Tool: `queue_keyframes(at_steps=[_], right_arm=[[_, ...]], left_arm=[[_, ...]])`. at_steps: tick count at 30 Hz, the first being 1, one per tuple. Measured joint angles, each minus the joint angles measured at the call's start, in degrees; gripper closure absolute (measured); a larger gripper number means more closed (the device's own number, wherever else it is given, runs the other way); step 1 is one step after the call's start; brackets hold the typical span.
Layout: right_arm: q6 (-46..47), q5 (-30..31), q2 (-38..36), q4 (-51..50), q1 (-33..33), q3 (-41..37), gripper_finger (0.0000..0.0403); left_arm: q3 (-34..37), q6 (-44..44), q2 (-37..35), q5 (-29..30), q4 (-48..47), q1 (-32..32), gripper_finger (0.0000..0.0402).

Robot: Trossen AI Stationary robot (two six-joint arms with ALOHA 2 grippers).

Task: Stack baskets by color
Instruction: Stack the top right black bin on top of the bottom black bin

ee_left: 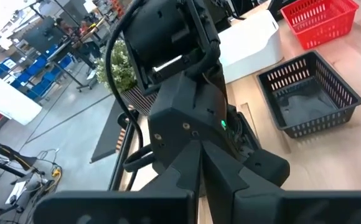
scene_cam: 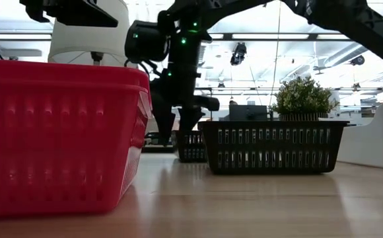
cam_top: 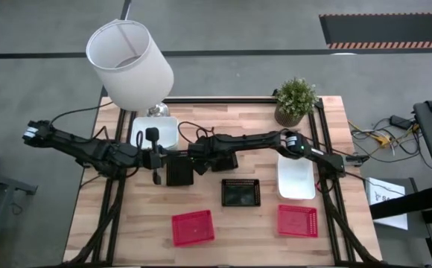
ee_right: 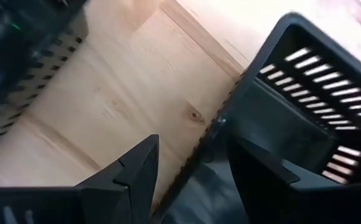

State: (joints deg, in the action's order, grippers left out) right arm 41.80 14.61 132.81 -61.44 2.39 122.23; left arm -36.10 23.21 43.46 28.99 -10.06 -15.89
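My right gripper [ee_right: 193, 146] [cam_top: 200, 163] points steeply down over the table's middle, open. Its fingers stand on either side of one wall [ee_right: 230, 106] of a black mesh basket [ee_right: 305, 81], one over the inside and one over the bare wood; no touch shows. A second black mesh wall [ee_right: 25, 56] lies close by. In the low view the gripper [scene_cam: 181, 122] hangs just above a small far black basket [scene_cam: 191, 147]. Another black basket [cam_top: 240, 192] stands alone nearer the front. My left gripper [cam_top: 156, 165] waits shut to the left of the right gripper.
Two red baskets [cam_top: 193, 227] [cam_top: 298, 220] sit near the front edge. White baskets rest at the right [cam_top: 296, 179] and the far left [cam_top: 154, 132]. A white lampshade [cam_top: 130, 63] and a potted plant [cam_top: 296, 100] stand at the back. Bare wood lies between the front baskets.
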Motion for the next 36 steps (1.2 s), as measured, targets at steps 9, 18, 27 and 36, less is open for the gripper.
queue_keyframes(at_steps=[9, 18, 27, 36], right_arm=[[0.61, 0.02, 0.17, 0.19, 0.00, -0.03, 0.0270], [-0.74, 0.05, -0.04, -2.35, 0.00, 0.88, 0.0388], [-9.49, 4.44, -3.37, -17.95, -2.55, 7.07, 0.0393], [-24.81, 0.63, -12.62, -25.74, -8.60, 7.05, 0.0394]], left_arm=[[0.00, 0.16, 0.04, -0.02, 0.09, 0.03, 0.0402], [0.00, 2.82, 0.09, -0.06, 1.69, 0.03, 0.0402], [-0.07, 6.13, 0.24, -0.09, 2.13, 0.03, 0.0402], [-0.21, 7.64, 0.22, -0.08, 2.53, 0.03, 0.0402]])
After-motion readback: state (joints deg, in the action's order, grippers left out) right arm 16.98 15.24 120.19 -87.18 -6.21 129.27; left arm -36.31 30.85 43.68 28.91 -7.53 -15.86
